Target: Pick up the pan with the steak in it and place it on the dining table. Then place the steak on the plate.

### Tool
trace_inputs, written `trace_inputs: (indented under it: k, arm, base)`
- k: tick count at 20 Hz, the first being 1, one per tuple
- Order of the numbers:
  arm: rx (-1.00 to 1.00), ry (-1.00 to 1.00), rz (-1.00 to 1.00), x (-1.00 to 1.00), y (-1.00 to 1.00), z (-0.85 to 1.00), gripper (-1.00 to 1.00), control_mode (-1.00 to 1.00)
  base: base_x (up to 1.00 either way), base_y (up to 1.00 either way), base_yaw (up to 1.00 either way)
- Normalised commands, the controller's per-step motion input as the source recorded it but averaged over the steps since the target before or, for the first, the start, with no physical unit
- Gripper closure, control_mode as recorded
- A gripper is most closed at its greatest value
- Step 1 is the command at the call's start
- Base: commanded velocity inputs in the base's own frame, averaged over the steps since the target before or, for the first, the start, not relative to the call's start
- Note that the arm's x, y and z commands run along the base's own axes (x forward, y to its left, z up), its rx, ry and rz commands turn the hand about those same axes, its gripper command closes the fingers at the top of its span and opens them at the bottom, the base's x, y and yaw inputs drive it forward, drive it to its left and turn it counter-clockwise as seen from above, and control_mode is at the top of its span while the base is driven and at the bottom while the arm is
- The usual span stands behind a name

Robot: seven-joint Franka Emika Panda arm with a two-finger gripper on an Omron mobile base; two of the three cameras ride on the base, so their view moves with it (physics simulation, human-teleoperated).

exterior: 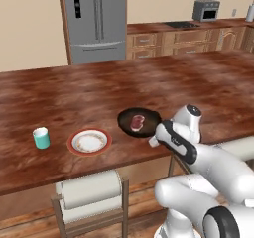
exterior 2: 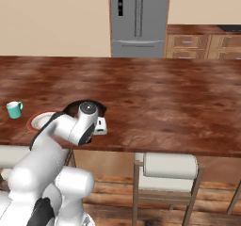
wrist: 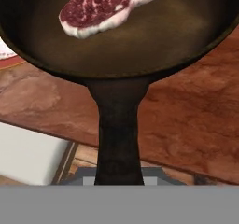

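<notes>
The black pan [exterior: 128,118] is over the near part of the dining table [exterior: 99,93], close to its front edge, with the reddish steak [exterior: 137,121] lying in it. My gripper [exterior: 153,142] is shut on the pan's handle [wrist: 117,134], which runs straight back to the hand. The steak [wrist: 105,6] lies near the middle of the pan [wrist: 140,41]. Whether the pan rests on the wood or hangs just above it, I cannot tell. The white plate [exterior: 89,142] with its red-orange rim lies left of the pan. My arm hides most of the pan [exterior 2: 70,108] from the right.
A teal cup [exterior: 41,138] stands left of the plate. A cushioned stool [exterior: 89,190] is tucked under the table's front edge below the plate, and another stool [exterior 2: 169,166] stands further right. A fridge [exterior: 96,19] and wooden cabinets line the far wall.
</notes>
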Motion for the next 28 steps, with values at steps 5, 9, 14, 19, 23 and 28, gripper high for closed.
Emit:
trace_inputs:
  k: [5,9,14,19,23,28]
  arm:
    - [-0.11,0.01,0.01,0.41,0.00,-0.31,1.00,-1.00]
    - [-0.10,0.03,0.00,0.54,0.06,-0.32,1.00,-1.00]
    - [-0.07,0.01,0.01,0.23,0.10,-0.20,1.00,-1.00]
    - [0.00,0.02,0.00,0.07,0.00,-0.07,1.00,-1.00]
    - [0.05,0.06,0.01,0.22,0.00,-0.27,1.00,-1.00]
    - [0.04,0.01,0.01,0.06,0.01,-0.06,1.00,-1.00]
  base:
    - [0.00,0.00,0.00]
    - [0.00,0.00,0.00]
    - [0.00,0.00,0.00]
    - [0.00,0.00,0.00]
    - [0.00,0.00,0.00]
    - [0.00,0.00,0.00]
